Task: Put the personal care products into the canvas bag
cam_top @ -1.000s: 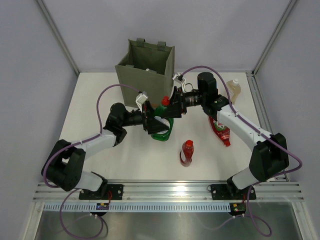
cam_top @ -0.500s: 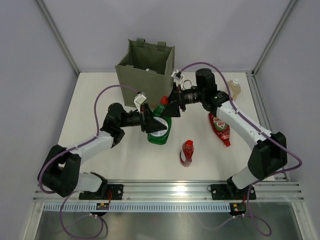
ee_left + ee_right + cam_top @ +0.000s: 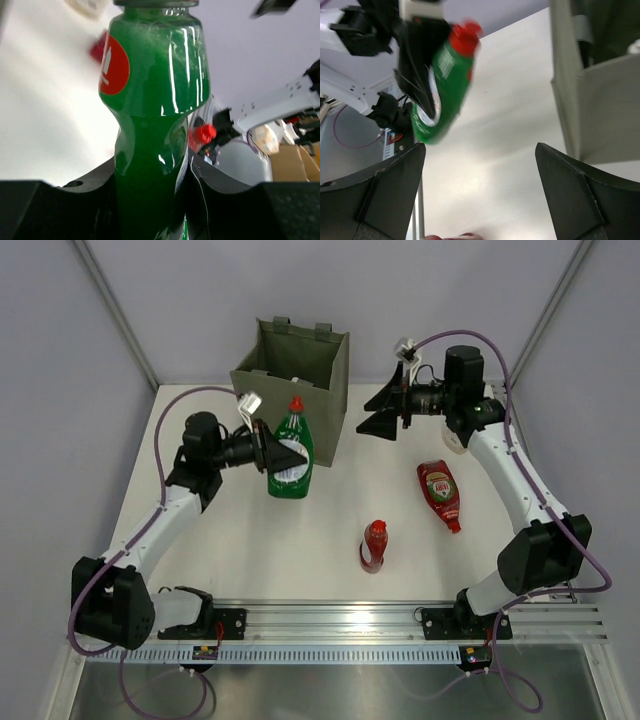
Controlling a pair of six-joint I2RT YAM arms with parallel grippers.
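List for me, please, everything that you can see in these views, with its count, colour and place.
canvas bag: one, olive-green, standing open at the back of the table.
green bottle: one, green with a red cap, held up in front of the bag.
larger red bottle: one, red, lying on the table right of centre.
smaller red bottle: one, red, on the table near the front middle.
white item: one, white, inside the bag, only a bit showing.
table: one, white.
left gripper: one, black, shut on the green bottle.
right gripper: one, black, open and empty, right of the bag.
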